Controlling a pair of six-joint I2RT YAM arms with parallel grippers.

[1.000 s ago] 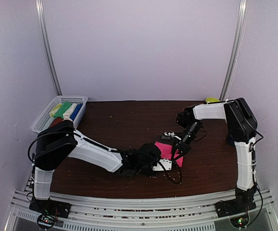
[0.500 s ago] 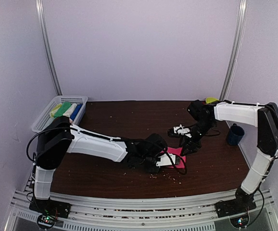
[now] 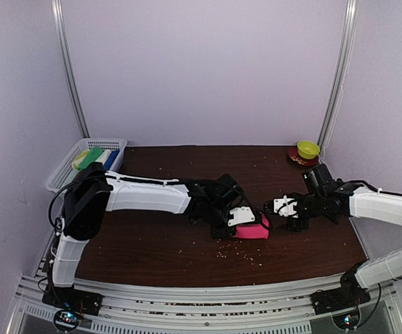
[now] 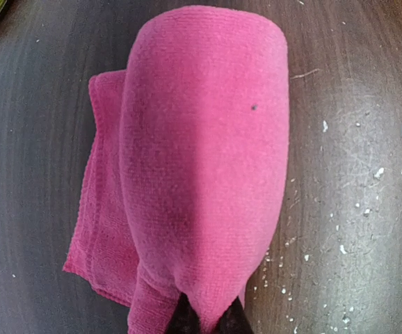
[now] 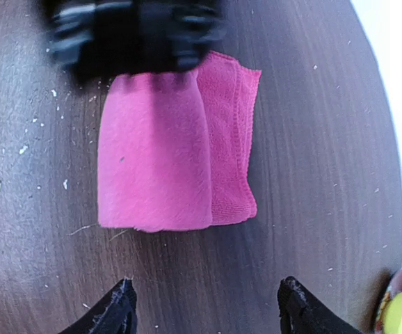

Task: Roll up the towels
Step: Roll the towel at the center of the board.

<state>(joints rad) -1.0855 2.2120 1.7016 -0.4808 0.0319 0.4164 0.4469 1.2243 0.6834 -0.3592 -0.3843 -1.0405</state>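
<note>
Between the pinched-together tips of the left tool [image 4: 208,321] sits one end of the pink towel [image 4: 201,153]. The towel is a loose roll running straight away from that tool across the bench [image 4: 354,209], with a flat folded flap beside it (the flap lies on the wood). At the roll's far end, facing it, the right tool [image 5: 206,313] stands with its two fingers wide apart and empty, near the towel but not touching.

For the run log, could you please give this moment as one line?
left pincer: shut on pink towel | right pincer: open, holding nothing | roll: partly done
</note>
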